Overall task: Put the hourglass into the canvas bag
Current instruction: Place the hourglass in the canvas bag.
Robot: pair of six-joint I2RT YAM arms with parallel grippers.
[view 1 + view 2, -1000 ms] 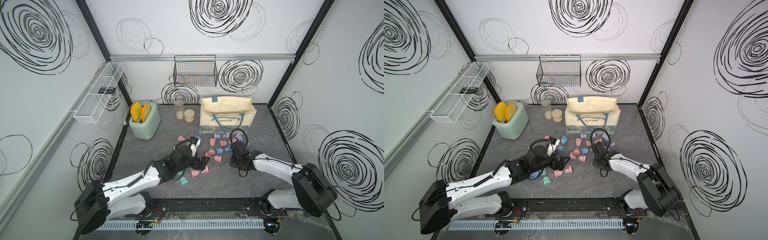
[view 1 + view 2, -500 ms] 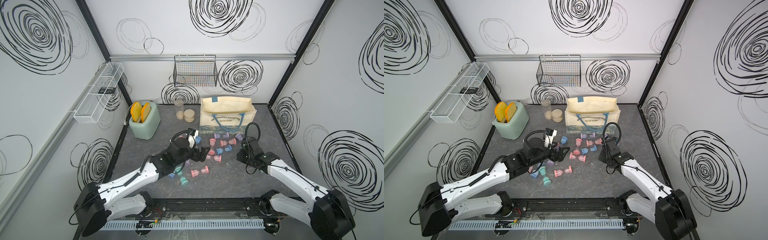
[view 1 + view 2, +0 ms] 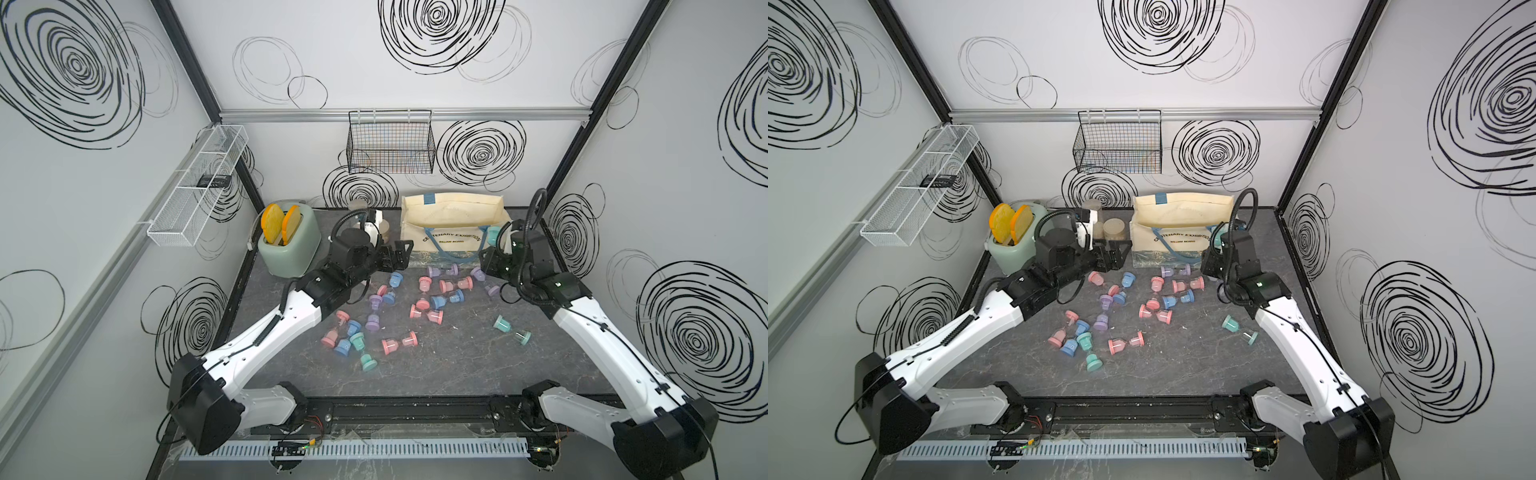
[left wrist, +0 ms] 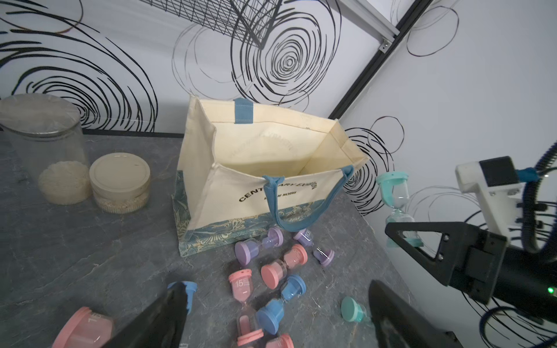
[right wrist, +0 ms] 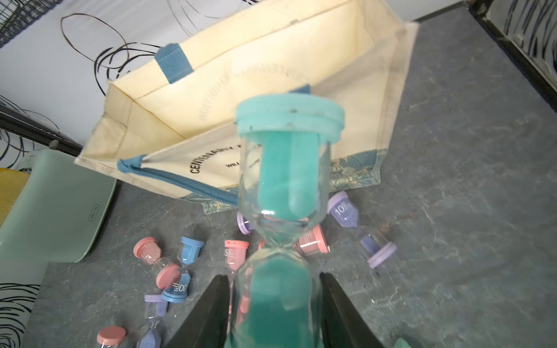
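While our right gripper [image 5: 272, 304] clamps its lower bulb, we note the teal hourglass [image 5: 283, 168], clear glass with teal caps, held upright off the table beside the canvas bag [image 3: 453, 216]; the left gripper [image 3: 401, 253] has its jaws apart.

The teal hourglass [image 5: 286, 168], clear glass with teal sand and end caps, is held roughly upright in the air, its lower bulb clamped in the right gripper [image 5: 274, 301], near the bag's right end. The cream canvas bag [image 3: 453, 216] stands upright at the rear with its mouth open. A blue handle droops over its lettered front, above a blue floral band.
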